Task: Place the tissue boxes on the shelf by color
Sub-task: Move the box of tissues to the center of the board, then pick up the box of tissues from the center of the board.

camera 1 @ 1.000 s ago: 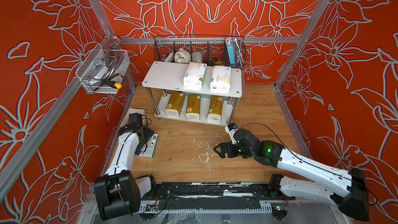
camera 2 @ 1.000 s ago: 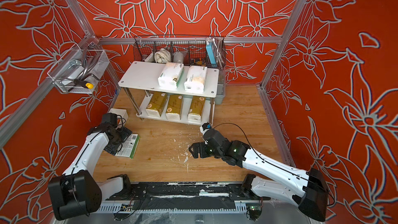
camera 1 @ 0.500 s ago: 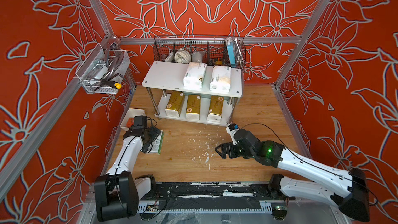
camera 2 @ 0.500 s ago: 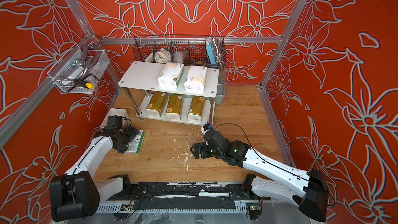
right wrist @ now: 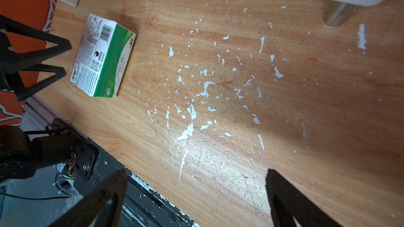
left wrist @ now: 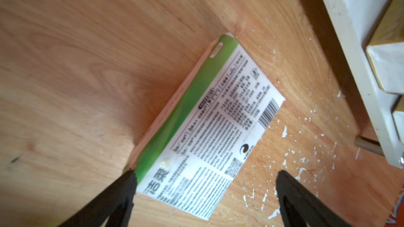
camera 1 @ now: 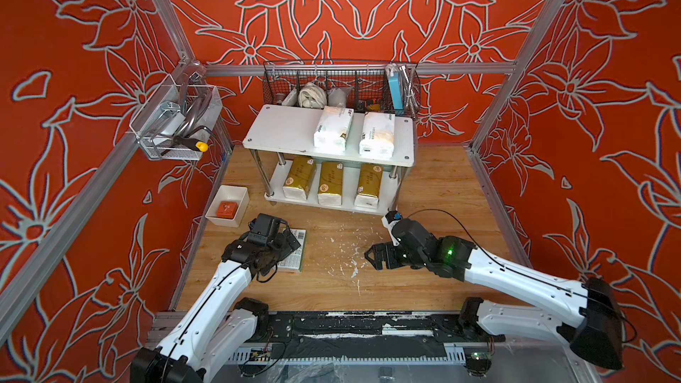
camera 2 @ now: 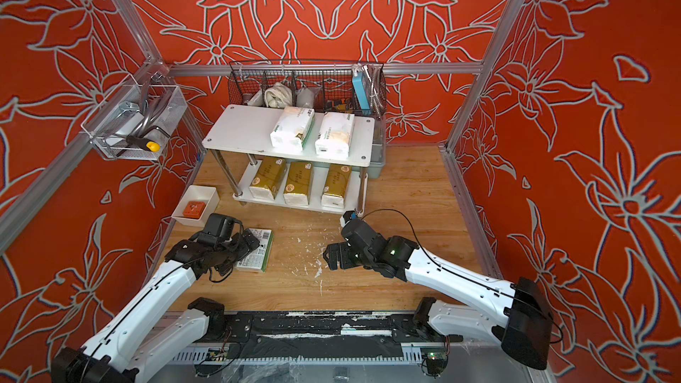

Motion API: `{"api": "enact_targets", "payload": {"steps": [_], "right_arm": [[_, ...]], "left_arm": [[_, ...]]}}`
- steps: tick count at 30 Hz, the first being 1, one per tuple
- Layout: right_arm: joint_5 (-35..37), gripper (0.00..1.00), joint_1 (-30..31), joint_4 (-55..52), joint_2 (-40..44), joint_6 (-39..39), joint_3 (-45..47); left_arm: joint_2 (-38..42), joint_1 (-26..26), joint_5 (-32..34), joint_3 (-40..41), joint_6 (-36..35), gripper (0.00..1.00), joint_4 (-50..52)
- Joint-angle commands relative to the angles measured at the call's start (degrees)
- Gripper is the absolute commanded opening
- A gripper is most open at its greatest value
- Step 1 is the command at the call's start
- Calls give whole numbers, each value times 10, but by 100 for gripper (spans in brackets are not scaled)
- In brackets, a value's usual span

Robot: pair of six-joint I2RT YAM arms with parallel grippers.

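Note:
The shelf (camera 1: 280, 130) stands at the back. Its top board carries two white tissue boxes (camera 1: 332, 127) (camera 1: 377, 133), and its lower board carries three gold ones (camera 1: 300, 177) (camera 1: 330, 183) (camera 1: 369, 185). One more white tissue box (camera 1: 296, 256) with a green side lies flat on the wooden floor, its printed face up (left wrist: 207, 123). My left gripper (left wrist: 206, 174) hangs open over that box's near end, with one fingertip (left wrist: 129, 180) at its green edge. My right gripper (right wrist: 195, 171) is open and holds nothing, above the bare floor (camera 1: 372, 257), well to the right of the box (right wrist: 102, 55).
A small white tray (camera 1: 228, 204) with an orange block sits by the left wall, close to my left arm. A black wire basket (camera 1: 339, 86) hangs behind the shelf. A clear tool bin (camera 1: 173, 123) hangs on the left wall. White flecks dot the floor.
My left gripper has moved right, away from the tray and over the floor box. The tray is now uncovered. The right arm has barely moved.

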State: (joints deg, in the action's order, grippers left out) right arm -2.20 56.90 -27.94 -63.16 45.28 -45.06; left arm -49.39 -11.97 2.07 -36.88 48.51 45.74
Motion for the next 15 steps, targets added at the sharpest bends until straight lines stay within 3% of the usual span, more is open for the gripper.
{"api": "enact_targets", "payload": {"steps": [1, 6, 15], "right_arm": [[-2, 99, -2, 4, -3, -8, -17], [0, 99, -2, 5, 2, -4, -9], [3, 99, -5, 3, 17, -2, 0]], "left_arm": [[-22, -2, 65, -38, -64, 98, 48], [-107, -2, 67, -76, -157, 98, 52], [-202, -3, -1, -104, -226, 98, 45]]}}
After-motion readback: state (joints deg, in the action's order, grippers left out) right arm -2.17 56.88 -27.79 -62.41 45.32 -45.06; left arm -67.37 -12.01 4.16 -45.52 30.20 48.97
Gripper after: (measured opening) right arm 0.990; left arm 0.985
